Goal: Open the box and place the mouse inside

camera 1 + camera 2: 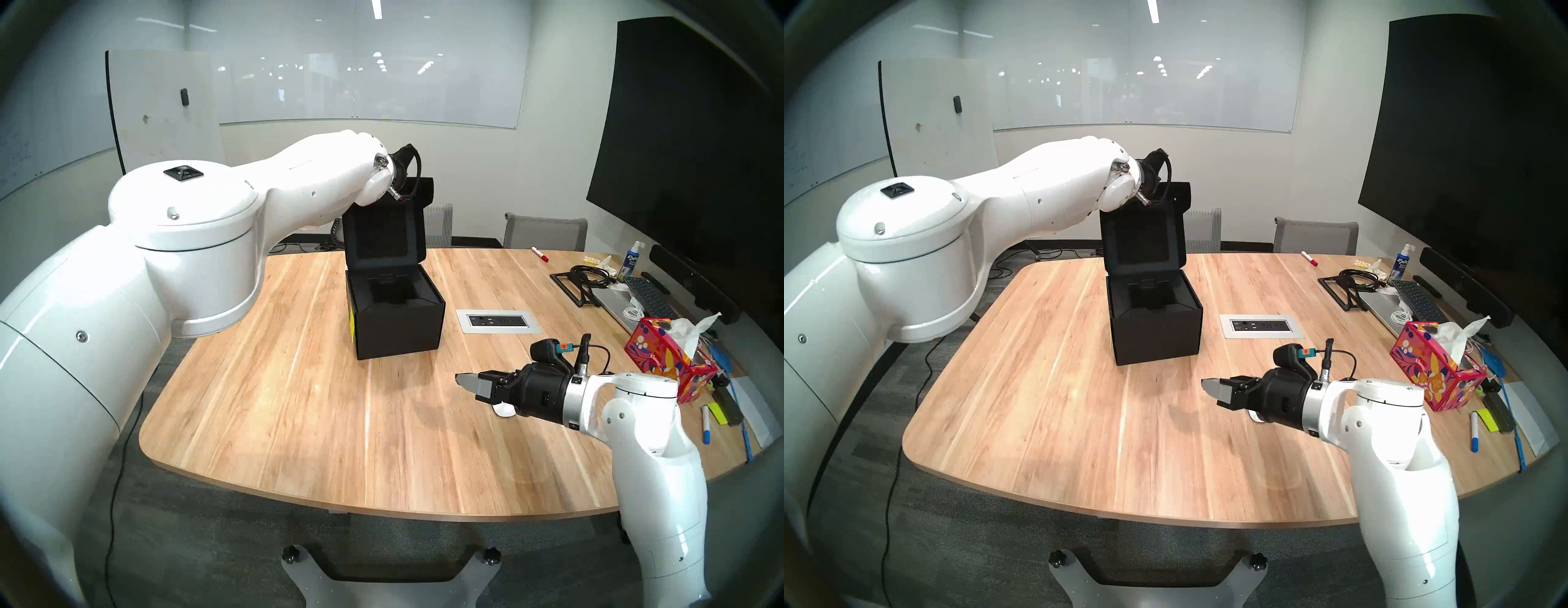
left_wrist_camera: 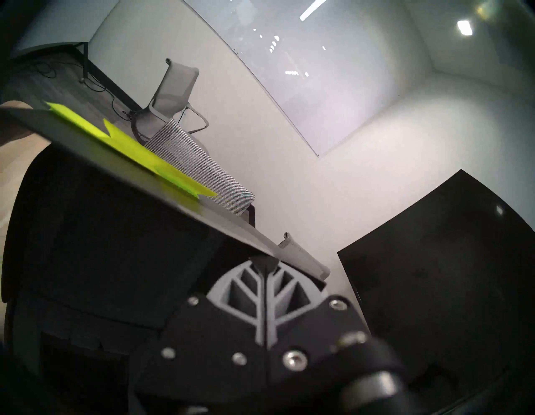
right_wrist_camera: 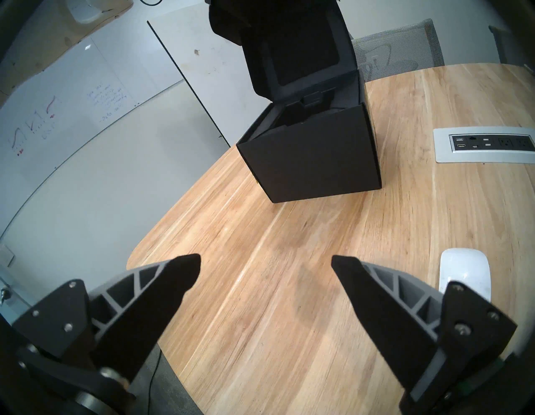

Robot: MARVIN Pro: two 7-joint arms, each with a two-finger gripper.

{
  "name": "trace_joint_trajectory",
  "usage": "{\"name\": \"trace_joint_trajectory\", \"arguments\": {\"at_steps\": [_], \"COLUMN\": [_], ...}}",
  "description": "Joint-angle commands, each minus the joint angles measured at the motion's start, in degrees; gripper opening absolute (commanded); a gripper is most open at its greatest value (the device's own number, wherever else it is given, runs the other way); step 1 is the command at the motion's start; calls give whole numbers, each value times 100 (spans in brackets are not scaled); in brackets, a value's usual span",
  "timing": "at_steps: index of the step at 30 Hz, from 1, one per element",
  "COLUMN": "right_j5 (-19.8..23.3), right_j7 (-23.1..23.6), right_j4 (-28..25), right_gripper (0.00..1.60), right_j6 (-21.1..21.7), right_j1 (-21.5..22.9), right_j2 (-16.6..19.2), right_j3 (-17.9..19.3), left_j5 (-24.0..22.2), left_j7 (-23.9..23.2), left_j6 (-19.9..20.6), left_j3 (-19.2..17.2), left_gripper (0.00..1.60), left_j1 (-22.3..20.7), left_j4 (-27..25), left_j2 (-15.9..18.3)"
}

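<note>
The black box (image 1: 399, 331) stands open in the middle of the table, its lid (image 1: 384, 237) raised upright over the black recessed insert (image 1: 392, 293). My left gripper (image 2: 265, 260) is shut on the edge of the lid's front flap, which carries yellow-green sticky notes (image 2: 130, 145); in the head views its fingers are hidden behind the wrist. The white mouse (image 3: 464, 272) lies on the table to the right of the box, mostly hidden under my right gripper (image 1: 464, 380) in the head view. My right gripper (image 3: 265, 262) hovers open above the table, empty, with the mouse beside its right finger.
A power outlet panel (image 1: 498, 320) is set into the table right of the box. At the right edge are a red floral tissue box (image 1: 666, 361), a keyboard (image 1: 649, 297), cables and markers. Grey chairs (image 1: 545, 231) stand behind the table, and a dark screen (image 1: 687, 148) hangs at the right.
</note>
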Motion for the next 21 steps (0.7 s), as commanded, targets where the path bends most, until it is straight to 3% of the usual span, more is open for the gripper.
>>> {"name": "trace_joint_trajectory", "arguments": {"at_steps": [1, 4, 11, 21], "right_j5": [8, 8, 8, 8], "right_j7": [9, 7, 9, 12], "right_j4": [-89, -94, -87, -75], "right_gripper": [160, 160, 160, 160], "right_j6": [-15, -15, -15, -15], "right_j1": [39, 39, 38, 38], "right_j2": [12, 14, 12, 8], "right_j3": [-12, -12, -12, -11], "left_j5": [-3, -36, -65, 62], "left_j7": [-87, -269, -601, -867], "left_j6": [101, 619, 1278, 2509], "left_j3": [-32, -61, -26, 268], "left_gripper": [0, 0, 0, 0], "left_j1": [-36, -74, -161, -148], "left_j4": [415, 425, -52, -373], "left_j2": [-342, -166, 513, 1194]}}
